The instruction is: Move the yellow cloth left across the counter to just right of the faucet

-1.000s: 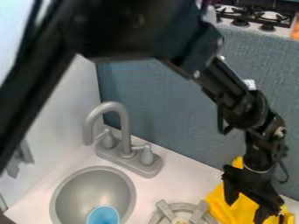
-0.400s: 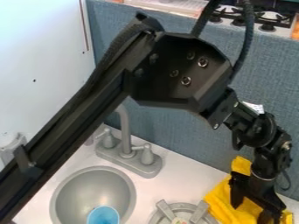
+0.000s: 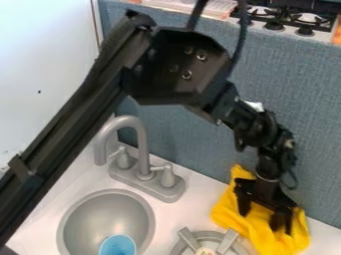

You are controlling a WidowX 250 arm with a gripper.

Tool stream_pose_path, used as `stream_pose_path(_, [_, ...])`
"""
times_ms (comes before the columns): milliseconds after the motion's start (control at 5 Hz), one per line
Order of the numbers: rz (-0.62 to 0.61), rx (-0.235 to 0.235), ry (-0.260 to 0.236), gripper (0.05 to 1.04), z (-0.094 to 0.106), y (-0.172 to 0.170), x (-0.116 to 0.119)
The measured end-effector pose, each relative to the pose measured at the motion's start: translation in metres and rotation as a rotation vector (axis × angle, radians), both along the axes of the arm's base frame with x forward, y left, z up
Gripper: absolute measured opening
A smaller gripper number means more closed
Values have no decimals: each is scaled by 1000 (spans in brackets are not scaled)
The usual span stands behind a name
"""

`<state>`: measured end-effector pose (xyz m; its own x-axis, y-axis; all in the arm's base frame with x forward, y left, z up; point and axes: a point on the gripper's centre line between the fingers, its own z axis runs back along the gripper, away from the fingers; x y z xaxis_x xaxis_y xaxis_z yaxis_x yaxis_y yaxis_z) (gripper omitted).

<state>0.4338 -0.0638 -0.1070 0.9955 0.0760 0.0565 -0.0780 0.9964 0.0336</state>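
**Yellow cloth [image 3: 230, 211] under the gripper [image 3: 262, 223], right of the sink [image 3: 100, 214]**

From where I stand, the biggest thing is one black arm [image 3: 176, 64], slanting across the view and hiding part of the pale wall [image 3: 47, 45] and the blue-grey panel [image 3: 193, 139]. That single panel rises behind the white counter [image 3: 200, 201], closing off the space just behind the cloth.

Past the panel I see one stove [image 3: 286, 27], with two grates and three knobs in sight, cut off by the edge of my view, and one white rack [image 3: 193, 6] to its left.

One round grey sink is set in the counter at the lower left. Next in size is the cloth, one crumpled piece on the counter at the lower right. The gripper points down onto it, its two fingers spread apart, with yellow folds showing between them; I can't tell how firmly they press on it.

Behind the sink stands one grey tap [image 3: 141, 144] with two handles [image 3: 168, 177]. One grey burner [image 3: 190, 240] sits between sink and cloth, an obstacle right beside the cloth's left edge. Smallest is one blue cup [image 3: 118, 246], in the sink's near part.
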Motion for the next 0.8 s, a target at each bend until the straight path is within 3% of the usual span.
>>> stream_pose_path(200, [165, 15, 37, 1001, -1, 46, -13])
stream_pose_path(400, [281, 50, 102, 1001, 1, 103, -42])
stream_pose_path(600, [283, 27, 112, 1001, 2, 103, -59])
stream_pose_path(800, [278, -50, 50, 1001, 17, 100, -55])
